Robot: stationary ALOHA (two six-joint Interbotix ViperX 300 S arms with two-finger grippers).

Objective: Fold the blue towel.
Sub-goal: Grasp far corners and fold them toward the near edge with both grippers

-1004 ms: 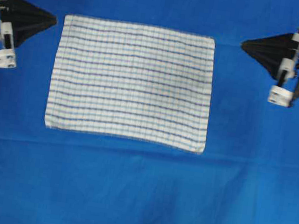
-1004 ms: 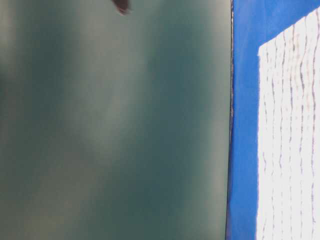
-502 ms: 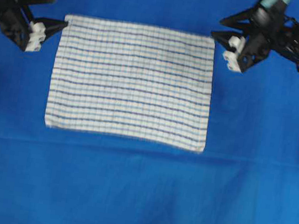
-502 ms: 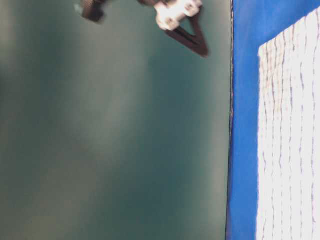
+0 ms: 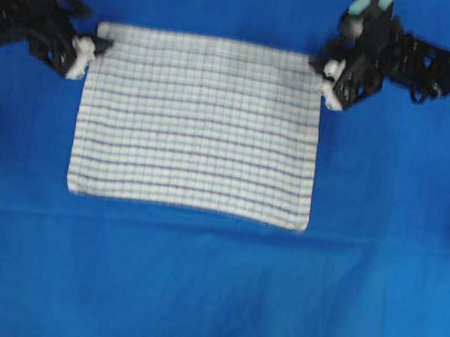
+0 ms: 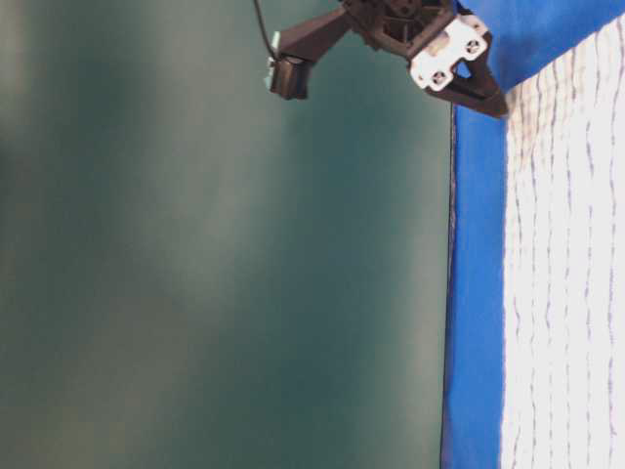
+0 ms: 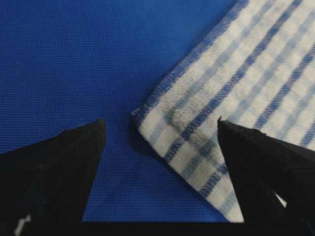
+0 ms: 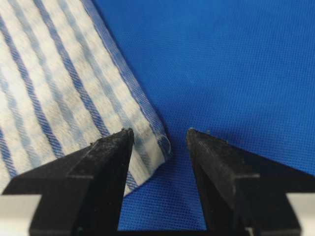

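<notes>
— What do we have from overhead?

— We see the blue towel (image 5: 198, 124) – a rectangular white woven cloth crossed by thin dark-blue and pale-blue stripes – lying flat and unfolded on the plain solid-blue table covering (image 5: 208, 292). The left gripper (image 5: 91, 45), black with white blocks, sits at the towel's upper left corner, and the right gripper (image 5: 322, 72) at its upper right corner. From here we cannot judge how wide either pair of jaws stands.

— And the table-level view?

— We see a black gripper (image 6: 483, 93) with a white block pointing at the near corner of the towel (image 6: 571, 293), which lies on the blue covering (image 6: 476, 293). A dull green wall (image 6: 215, 254) fills the left of the picture.

— The left wrist camera?

— There we look between the two black fingers (image 7: 64, 167) of the left gripper (image 7: 160, 125). They stand wide apart, with nothing clamped between them – the towel's corner (image 7: 167, 123) lies in the gap, one finger over bare covering (image 7: 88, 59), the other over the checked cloth.

— And the right wrist?

— The right gripper (image 8: 160, 132) is parted too, holding nothing. The towel's corner (image 8: 157, 145) lies between its fingertips (image 8: 115, 142), flat on the covering (image 8: 236, 64).
</notes>
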